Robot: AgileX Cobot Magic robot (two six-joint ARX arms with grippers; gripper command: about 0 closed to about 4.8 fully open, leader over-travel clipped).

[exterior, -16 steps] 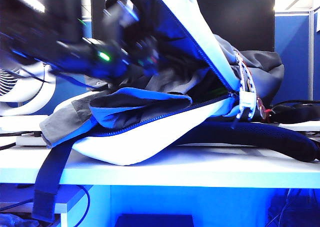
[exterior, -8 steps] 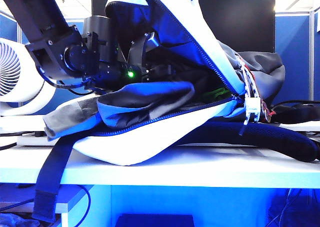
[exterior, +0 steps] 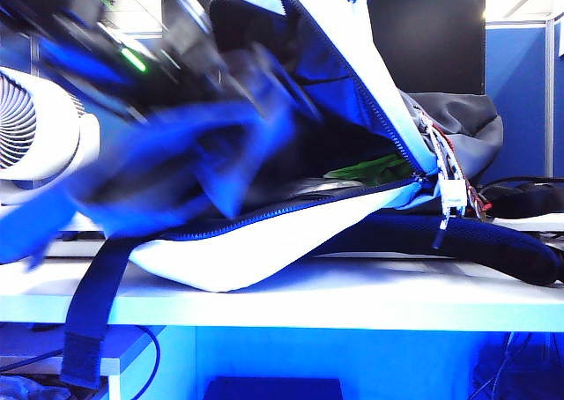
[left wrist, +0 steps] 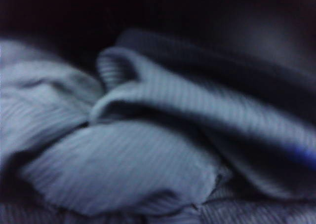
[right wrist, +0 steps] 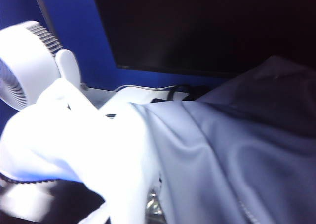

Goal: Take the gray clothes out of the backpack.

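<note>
Here the left gripper (exterior: 256, 87), blurred in the upper left of the exterior frame, has its jaws clamped on the gray clothes (exterior: 167, 166) at the backpack's mouth.

The gray clothes are a smeared blue and dark mass in the left half of that frame, spilling from the opening of the backpack (exterior: 264, 250) and over its lower lip; in the left wrist picture the ribbed gray cloth (left wrist: 128, 169) fills nearly the whole frame, pressed close to the lens. The backpack lies on its side on the white table (exterior: 352, 307), its flap raised toward the top centre, with something green (exterior: 366, 166) showing inside. The right gripper is in no picture itself; its jaws are drawn together, and the right wrist picture shows the backpack's white edge (right wrist: 79, 150) and gray panel (right wrist: 222, 150) with a white fan (right wrist: 22, 66) at the upper left.
</note>
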